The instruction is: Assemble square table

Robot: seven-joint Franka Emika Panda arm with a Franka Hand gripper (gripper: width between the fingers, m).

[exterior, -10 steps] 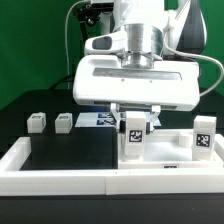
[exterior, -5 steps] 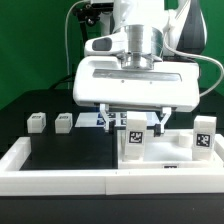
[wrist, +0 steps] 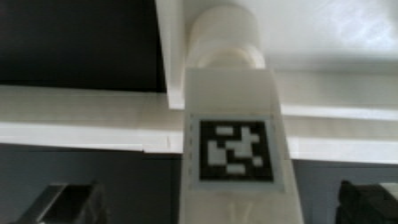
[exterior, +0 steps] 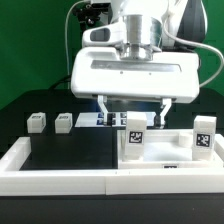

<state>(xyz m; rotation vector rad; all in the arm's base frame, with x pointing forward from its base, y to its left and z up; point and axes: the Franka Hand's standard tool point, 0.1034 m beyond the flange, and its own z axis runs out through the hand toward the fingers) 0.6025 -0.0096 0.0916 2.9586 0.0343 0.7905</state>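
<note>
One leg is standing upright on the tabletop; I am holding the tool wide open around its top, gripping nothing, aiming to lift straight clear.

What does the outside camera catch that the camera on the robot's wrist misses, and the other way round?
Only the exterior view: a loose leg and a second loose leg at its left, another upright leg at its right, the whole gripper. Only the wrist view: the tag of the middle leg up close. Both: that leg on the white slab, between open fingers.
</note>
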